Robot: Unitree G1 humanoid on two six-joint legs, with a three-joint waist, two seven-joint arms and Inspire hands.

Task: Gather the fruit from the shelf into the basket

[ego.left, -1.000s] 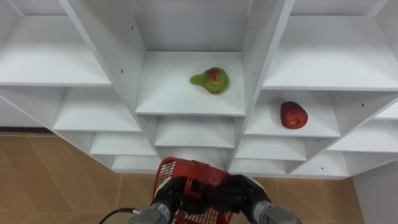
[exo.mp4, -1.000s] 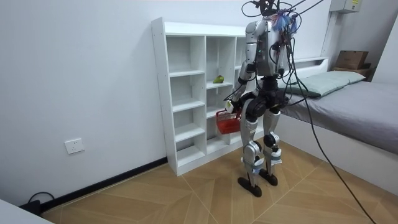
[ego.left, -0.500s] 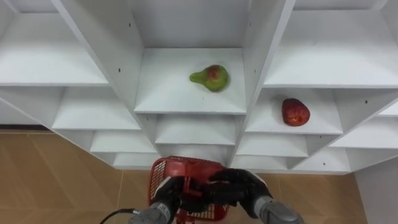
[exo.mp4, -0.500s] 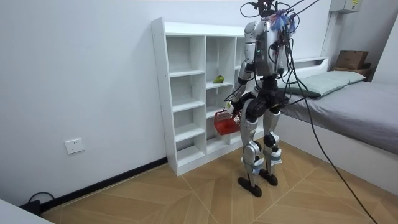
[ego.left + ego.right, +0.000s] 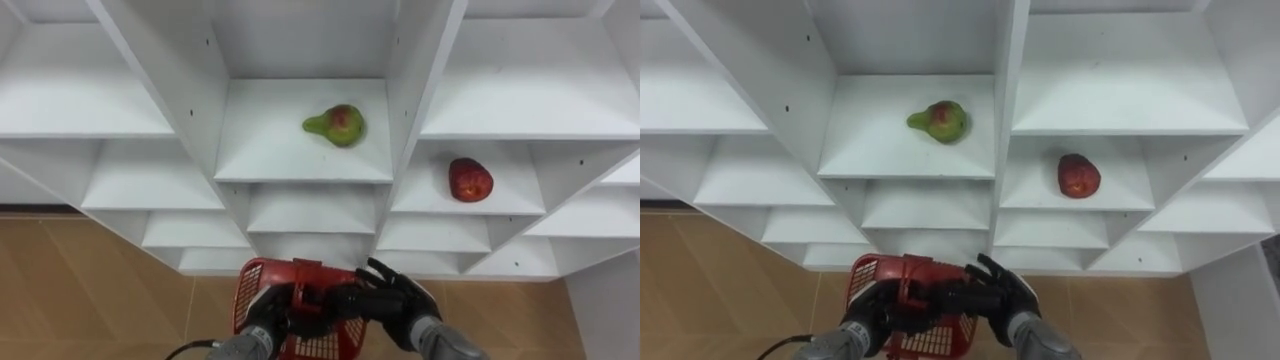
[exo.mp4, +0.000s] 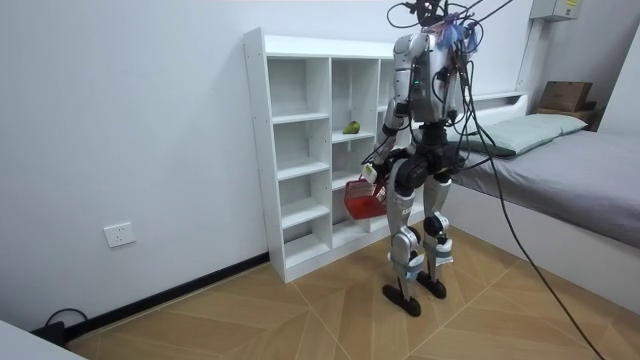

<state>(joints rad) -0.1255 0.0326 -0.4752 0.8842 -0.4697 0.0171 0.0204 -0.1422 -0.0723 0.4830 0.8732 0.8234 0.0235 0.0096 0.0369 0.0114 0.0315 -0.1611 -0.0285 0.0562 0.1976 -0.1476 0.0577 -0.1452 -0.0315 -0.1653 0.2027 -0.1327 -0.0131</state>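
White closet shelving (image 5: 270,150) faces us, green-red pear (image 5: 336,124) and red apple (image 5: 470,180) on separate shelves. Our left hand (image 5: 268,312) grips red plastic mesh basket (image 5: 255,285) below to receive fruit, right hand (image 5: 398,300) seemingly splayed beside it.

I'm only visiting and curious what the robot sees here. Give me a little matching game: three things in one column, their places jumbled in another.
Things:
1. pear
2. apple
3. basket

Places:
A. on a shelf in the right column of the closet
B. low down, in front of the closet
C. on a shelf in the middle column, one level higher than the other fruit

Pairs: 1-C; 2-A; 3-B
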